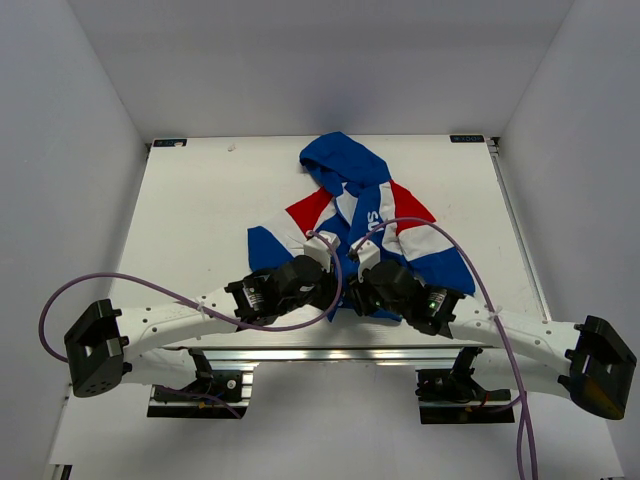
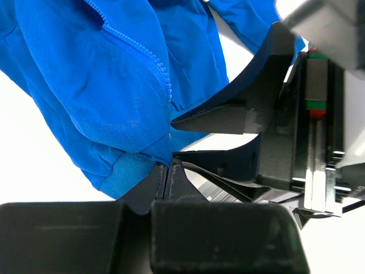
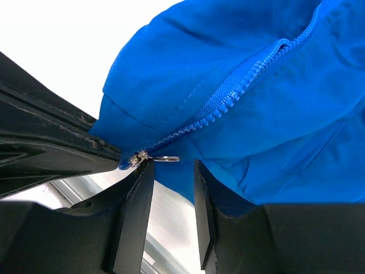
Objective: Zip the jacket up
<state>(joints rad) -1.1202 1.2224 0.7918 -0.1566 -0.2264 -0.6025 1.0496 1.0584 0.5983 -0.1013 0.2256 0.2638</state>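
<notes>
The jacket [image 1: 345, 195] lies flat on the white table [image 1: 200, 220], blue hood at the far end, red and white panels on the chest. Both grippers meet at its near hem. My left gripper [image 1: 328, 283] is shut, pinching the blue hem at the zipper's bottom end [image 2: 168, 164]. My right gripper [image 1: 358, 285] is open [image 3: 171, 165]. The silver zipper slider with its ring pull [image 3: 153, 158] sits at the tip of its left finger, with the ring across the gap. The blue zipper teeth [image 3: 239, 91] run up and away, still unjoined above the slider.
The right gripper's open black fingers [image 2: 228, 123] show close by in the left wrist view. The left gripper's fingers [image 3: 45, 142] fill the left of the right wrist view. White walls stand around the table. The table's front rail [image 1: 330, 352] lies just on the near side of the grippers.
</notes>
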